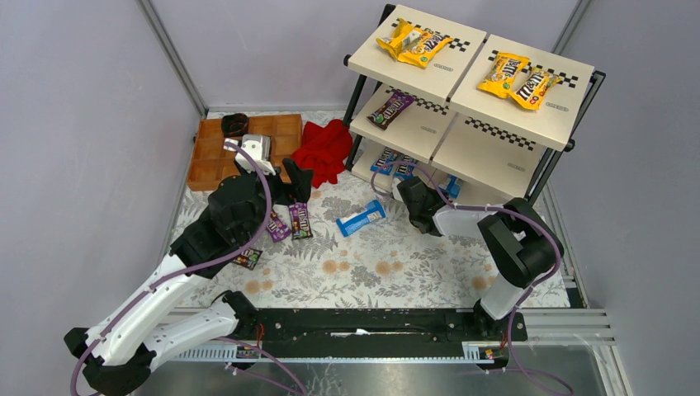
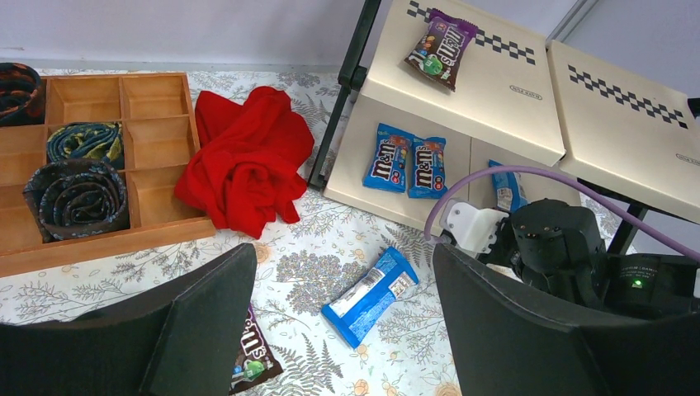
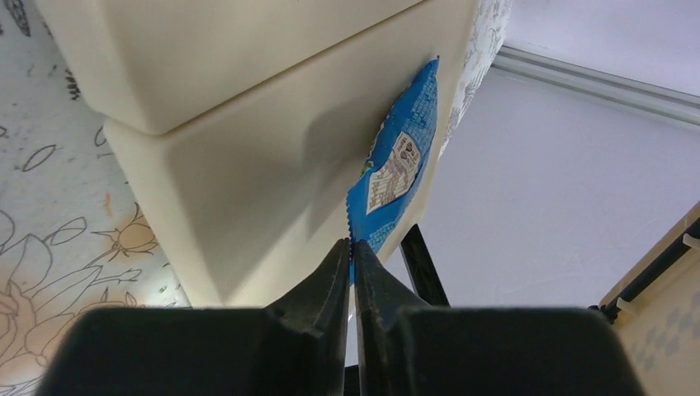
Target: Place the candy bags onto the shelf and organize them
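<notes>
Over on the right, the right gripper (image 3: 352, 247) has its fingers pressed together on the near edge of a blue candy packet (image 3: 394, 165). That packet lies flat on the right-hand board of the lowest tier of the shelf (image 1: 487, 153), partly tucked under the tier above. The left gripper (image 2: 338, 252) hangs high over the flowered tablecloth (image 1: 396, 264), fingers spread wide with nothing between them. On the left-hand board of that lowest tier, two blue M&M's bags (image 2: 386, 158) lie side by side, touching. The middle tier carries one brown M&M's bag (image 2: 442, 49) on its left board. The top tier has four yellow M&M's bags (image 1: 425, 48), two overlapping on each board. Off the shelf, a loose blue packet (image 2: 370, 295) lies on the cloth between the two arms. Two purple bags (image 1: 300, 220) sit just beside the left gripper, and a dark bag (image 1: 248, 259) lies nearer that arm's base. A red cloth (image 2: 248, 157) is heaped between the shelf's left leg and a wooden compartment tray (image 2: 161, 139).
</notes>
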{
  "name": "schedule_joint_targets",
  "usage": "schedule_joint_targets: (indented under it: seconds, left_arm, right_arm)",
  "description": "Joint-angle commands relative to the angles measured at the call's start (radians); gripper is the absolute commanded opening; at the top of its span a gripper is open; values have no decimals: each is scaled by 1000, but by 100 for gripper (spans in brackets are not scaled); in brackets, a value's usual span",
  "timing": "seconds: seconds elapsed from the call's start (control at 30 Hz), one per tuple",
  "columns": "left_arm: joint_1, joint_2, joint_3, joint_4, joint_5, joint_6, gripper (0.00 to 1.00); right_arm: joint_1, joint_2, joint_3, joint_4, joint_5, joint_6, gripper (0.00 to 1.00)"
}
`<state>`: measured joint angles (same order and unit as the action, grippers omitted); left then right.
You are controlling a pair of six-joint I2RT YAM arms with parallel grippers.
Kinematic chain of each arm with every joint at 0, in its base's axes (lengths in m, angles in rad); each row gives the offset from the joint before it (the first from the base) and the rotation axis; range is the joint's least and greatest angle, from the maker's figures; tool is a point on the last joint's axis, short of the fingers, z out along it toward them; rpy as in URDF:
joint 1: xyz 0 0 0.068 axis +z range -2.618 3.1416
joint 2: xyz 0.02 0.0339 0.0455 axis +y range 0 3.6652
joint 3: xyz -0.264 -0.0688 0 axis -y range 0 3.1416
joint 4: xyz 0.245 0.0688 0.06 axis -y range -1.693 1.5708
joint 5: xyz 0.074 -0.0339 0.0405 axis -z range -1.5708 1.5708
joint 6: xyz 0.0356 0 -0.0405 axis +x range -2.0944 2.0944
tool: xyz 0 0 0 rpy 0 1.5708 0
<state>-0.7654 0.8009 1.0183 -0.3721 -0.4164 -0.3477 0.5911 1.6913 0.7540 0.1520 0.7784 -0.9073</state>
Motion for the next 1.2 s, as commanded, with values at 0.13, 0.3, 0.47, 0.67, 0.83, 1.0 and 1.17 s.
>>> schedule_joint_targets:
  seconds: [0.13, 0.3, 0.47, 0.67, 0.83, 1.0, 1.17]
  left_arm:
    - [3, 2, -11, 40, 6, -2, 83]
    - [9, 8, -13, 40, -4, 0, 83]
    - [39, 28, -14, 39, -3, -2, 83]
    - [63, 71, -14, 35, -13, -10, 83]
    - [63, 122, 1, -6, -14, -70, 83]
    - [63, 129, -50, -62, 99, -231, 87]
    - [64, 168, -202, 44, 279, -404, 89]
  right_arm:
    - [-10, -38, 2, 9, -42, 2, 52]
    - [59, -94, 31, -126, -15, 77, 67]
    - [158, -167, 65, -330, 19, 224, 71]
    - [249, -211, 152, -499, -55, 532, 70]
    - [290, -241, 192, -513, -152, 791, 74]
    - [290, -258, 226, -517, -365, 1038, 82]
    - [287, -251, 221, -421, -567, 1192, 92]
